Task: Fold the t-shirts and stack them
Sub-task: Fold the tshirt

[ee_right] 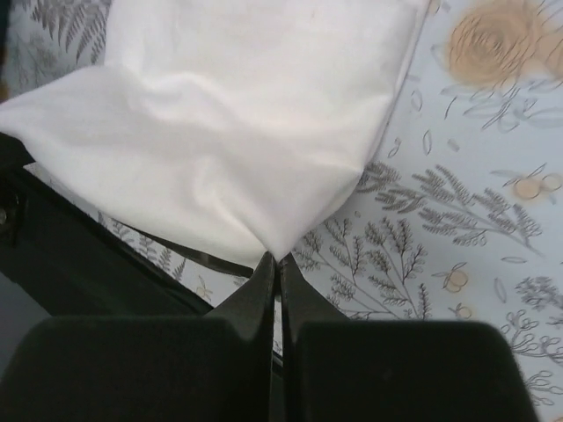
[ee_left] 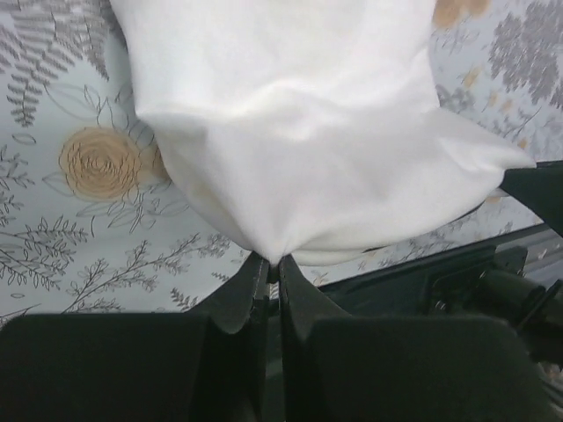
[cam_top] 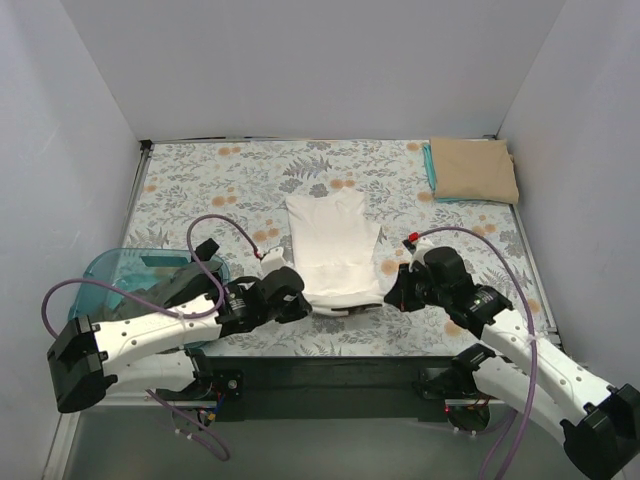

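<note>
The cream-white t-shirt (cam_top: 330,250) is pinched thinly at the tips of left gripper (ee_left: 273,266) and right gripper (ee_right: 275,262); a corner could be lost if lifted unevenly.

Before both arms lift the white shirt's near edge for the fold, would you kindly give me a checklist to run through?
1. Left hand shut on the near left corner of the cream-white cloth t-shirt: ok.
2. Right hand shut on its near right corner: ok.
3. Both hands level along the near hem: ok.
4. Cloth smooth near the grips: not ok, rumpled.
5. Layers pinched by each hand: cannot tell.
6. Folded tan cloth t-shirt at the far right corner, apart from the white one: ok.
</note>
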{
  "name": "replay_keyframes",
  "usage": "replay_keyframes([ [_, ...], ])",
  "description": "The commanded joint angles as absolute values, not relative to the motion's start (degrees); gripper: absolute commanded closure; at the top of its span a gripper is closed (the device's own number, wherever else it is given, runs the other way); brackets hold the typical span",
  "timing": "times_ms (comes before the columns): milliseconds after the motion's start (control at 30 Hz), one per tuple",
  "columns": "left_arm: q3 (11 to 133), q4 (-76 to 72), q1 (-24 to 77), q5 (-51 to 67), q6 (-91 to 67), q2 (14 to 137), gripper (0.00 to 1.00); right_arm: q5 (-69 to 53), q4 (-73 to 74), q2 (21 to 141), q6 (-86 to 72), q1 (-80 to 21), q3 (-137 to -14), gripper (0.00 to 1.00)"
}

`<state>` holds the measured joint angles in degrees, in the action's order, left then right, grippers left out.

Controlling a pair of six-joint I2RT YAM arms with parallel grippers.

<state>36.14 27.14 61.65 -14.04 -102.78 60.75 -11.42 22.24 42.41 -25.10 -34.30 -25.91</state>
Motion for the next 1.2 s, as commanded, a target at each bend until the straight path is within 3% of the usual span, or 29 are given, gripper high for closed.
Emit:
replay_keyframes([
  [0, 43.93, 35.14, 60.74, -26.0, -102.22, 63.8, 1.0, -2.39, 21.71, 46.22, -21.54, -34.28, -34.0, 0.99],
  [200, 54.39, 32.7, 49.78, -25.32, -93.98, 70.48, 1.0, 2.11, 20.04, 59.56, -17.06, -32.52, -47.52, 0.99],
  [633, 72.75, 26.46, 33.15, -17.94, -82.44, 85.76, 1.0, -8.33, 18.19, 82.07, -11.25, -24.35, -71.88, 0.99],
  [1167, 90.78, 24.61, 22.15, -9.76, -76.82, 107.39, 1.0, -19.59, 15.82, 108.27, -12.65, -17.41, -96.04, 0.99],
])
